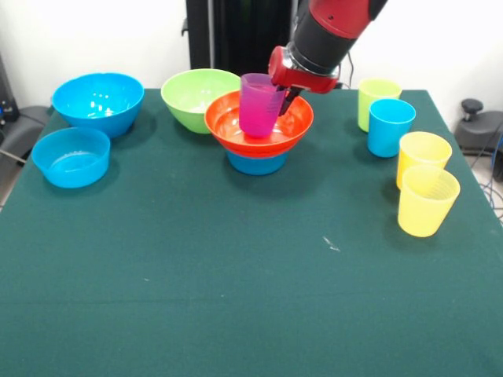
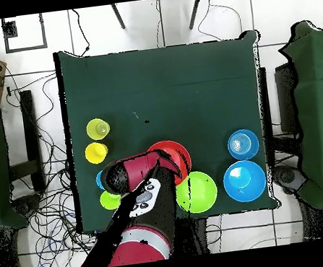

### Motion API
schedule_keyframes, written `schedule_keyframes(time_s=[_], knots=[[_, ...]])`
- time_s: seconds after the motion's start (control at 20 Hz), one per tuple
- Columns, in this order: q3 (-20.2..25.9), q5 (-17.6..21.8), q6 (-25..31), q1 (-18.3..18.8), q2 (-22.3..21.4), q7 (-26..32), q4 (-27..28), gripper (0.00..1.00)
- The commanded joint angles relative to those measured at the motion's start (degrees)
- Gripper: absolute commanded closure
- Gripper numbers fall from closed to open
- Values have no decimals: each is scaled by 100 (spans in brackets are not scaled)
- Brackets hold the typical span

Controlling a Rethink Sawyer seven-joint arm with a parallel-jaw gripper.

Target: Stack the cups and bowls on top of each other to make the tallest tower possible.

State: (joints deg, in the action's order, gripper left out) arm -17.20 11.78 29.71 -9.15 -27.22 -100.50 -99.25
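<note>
On the green-covered bench (image 1: 236, 298), the translucent purple plastic cup (image 1: 259, 106) stands upright in the wide orange plastic bowl (image 1: 259, 133), which sits on a small blue plastic bowl (image 1: 257, 163). The red-and-black arm's pincer (image 1: 284, 96) is at the cup's 3 o'clock rim; whether it is clenched or released cannot be told. A lime green plastic bowl (image 1: 192, 94) sits at the tower's 10 o'clock.

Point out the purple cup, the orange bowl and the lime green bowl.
purple cup (image 1: 258, 106): front view, on its side wall.
orange bowl (image 1: 236, 126): front view, on its inner wall left of the cup.
lime green bowl (image 1: 189, 90): front view, on its inner surface.
</note>
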Motion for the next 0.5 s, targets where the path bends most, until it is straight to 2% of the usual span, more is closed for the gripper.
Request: schedule_keyframes(time_s=[0.05, 0.5], knots=[[650, -282, 10, 64, 158, -812, 101, 100], [624, -294, 63, 56, 182, -774, 140, 100]])
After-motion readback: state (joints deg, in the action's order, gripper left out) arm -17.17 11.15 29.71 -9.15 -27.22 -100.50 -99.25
